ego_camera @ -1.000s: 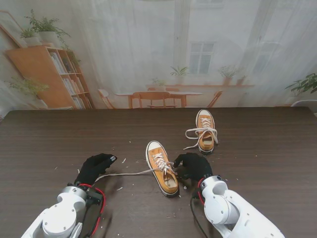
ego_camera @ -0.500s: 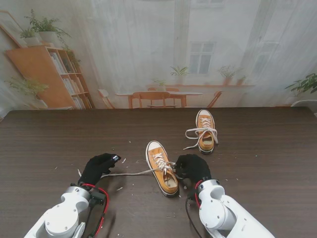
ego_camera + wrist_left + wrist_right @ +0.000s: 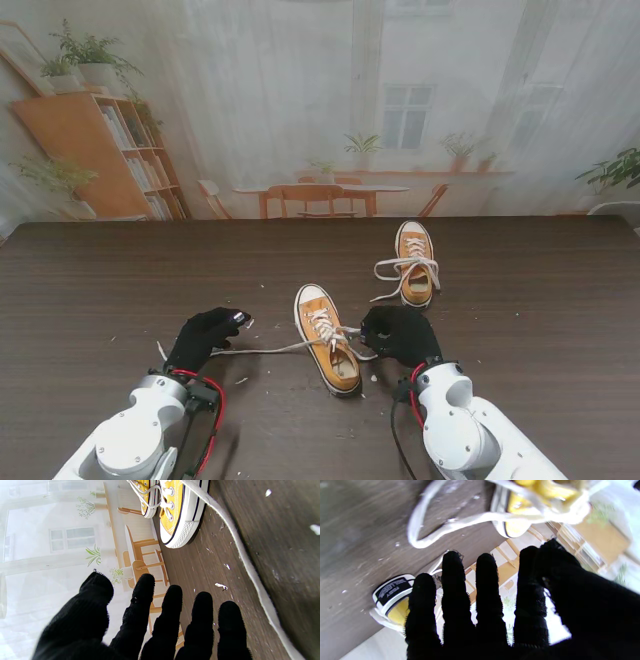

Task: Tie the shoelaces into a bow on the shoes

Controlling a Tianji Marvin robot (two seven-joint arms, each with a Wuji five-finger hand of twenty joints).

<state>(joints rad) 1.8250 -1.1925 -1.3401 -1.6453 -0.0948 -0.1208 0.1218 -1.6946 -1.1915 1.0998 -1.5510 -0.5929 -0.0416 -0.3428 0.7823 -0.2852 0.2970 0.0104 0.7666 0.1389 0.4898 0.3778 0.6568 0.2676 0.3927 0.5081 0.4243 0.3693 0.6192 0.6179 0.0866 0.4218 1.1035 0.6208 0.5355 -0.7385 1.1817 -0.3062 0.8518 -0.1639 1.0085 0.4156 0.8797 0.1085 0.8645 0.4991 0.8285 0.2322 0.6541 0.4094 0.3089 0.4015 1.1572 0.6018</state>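
Your nearer yellow sneaker [image 3: 328,340] lies on the dark bench [image 3: 520,300] between both hands; the second sneaker [image 3: 415,263] sits farther from you, to the right. A white lace [image 3: 262,349] runs from the near shoe leftward, passing just beside your left hand [image 3: 205,337], whose fingers [image 3: 170,610] are apart, holding nothing. Your right hand [image 3: 398,335] rises beside the shoe, fingers [image 3: 485,585] spread, a lace loop [image 3: 420,530] lying free beyond them.
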